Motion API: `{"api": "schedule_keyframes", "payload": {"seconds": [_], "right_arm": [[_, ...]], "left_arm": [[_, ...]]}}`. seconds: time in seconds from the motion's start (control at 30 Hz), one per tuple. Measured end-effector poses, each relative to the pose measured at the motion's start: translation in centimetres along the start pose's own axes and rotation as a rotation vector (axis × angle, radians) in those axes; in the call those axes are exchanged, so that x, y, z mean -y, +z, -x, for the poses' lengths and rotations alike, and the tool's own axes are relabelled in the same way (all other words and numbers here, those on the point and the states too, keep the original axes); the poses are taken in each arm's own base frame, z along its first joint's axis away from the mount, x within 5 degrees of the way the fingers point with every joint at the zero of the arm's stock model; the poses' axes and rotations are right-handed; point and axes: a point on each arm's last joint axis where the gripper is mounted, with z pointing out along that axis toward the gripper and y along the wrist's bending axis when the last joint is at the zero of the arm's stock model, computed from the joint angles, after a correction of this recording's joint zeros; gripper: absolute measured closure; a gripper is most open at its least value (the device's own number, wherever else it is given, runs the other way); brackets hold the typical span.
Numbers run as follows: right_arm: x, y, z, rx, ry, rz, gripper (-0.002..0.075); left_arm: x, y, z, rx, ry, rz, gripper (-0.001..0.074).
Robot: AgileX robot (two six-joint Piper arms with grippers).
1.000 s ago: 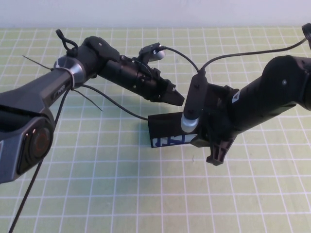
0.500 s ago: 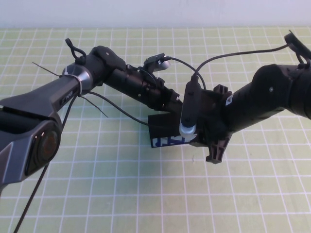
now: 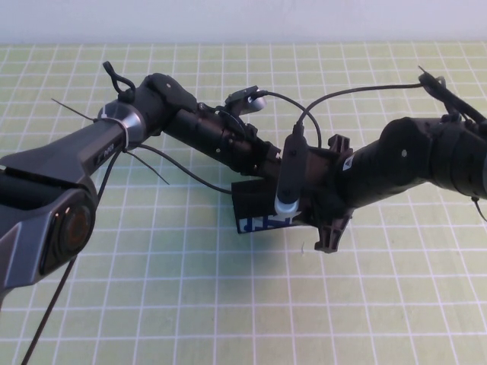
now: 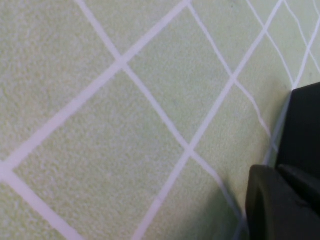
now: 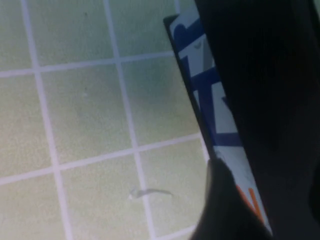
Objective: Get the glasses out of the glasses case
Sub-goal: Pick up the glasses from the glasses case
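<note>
The glasses case [image 3: 257, 204] lies in the middle of the green mat, a black box with a white, blue-printed front. The glasses are hidden. My right gripper [image 3: 316, 217] comes in from the right and is open across the case's right end. In the right wrist view one of its fingers [image 5: 225, 210] lies against the white front with blue and orange print [image 5: 210, 95]. My left gripper [image 3: 274, 157] reaches in from the left and sits at the case's back edge. The left wrist view shows the case's black side [image 4: 305, 125] close beside it.
The green mat with a white grid [image 3: 152, 289] covers the table. Cables [image 3: 342, 91] loop above both wrists. The right arm's wrist camera [image 3: 289, 179] hangs over the case's middle and hides its top.
My left arm has moved down slightly, bringing its gripper to the case's back edge. My right arm has turned and shifted slightly left over the case. The case has stayed put.
</note>
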Motion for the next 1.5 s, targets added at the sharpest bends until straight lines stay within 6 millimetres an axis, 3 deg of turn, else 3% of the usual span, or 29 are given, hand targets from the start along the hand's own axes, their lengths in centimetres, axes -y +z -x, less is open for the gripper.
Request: {"api": "schedule_keyframes", "payload": {"seconds": [0.47,0.77,1.2,1.5], "right_arm": [[0.4,2.6,-1.0,-0.042,-0.102,-0.067,0.0397],[0.6,2.9,-1.1,-0.043,-0.131,-0.091,0.0408],[0.5,3.0,-0.8,-0.04,-0.162,-0.097,0.0578],[0.7,1.4,-0.2,-0.023,-0.164,-0.113,0.0685]], "left_arm": [[0.1,0.0,-0.2,-0.019,-0.002,-0.013,0.0739],[0.0,-0.2,-0.1,-0.014,-0.002,-0.01,0.0739],[-0.2,-0.3,0.1,0.007,0.0,0.008,0.074],[-0.1,-0.3,0.1,0.002,0.002,0.007,0.074]]}}
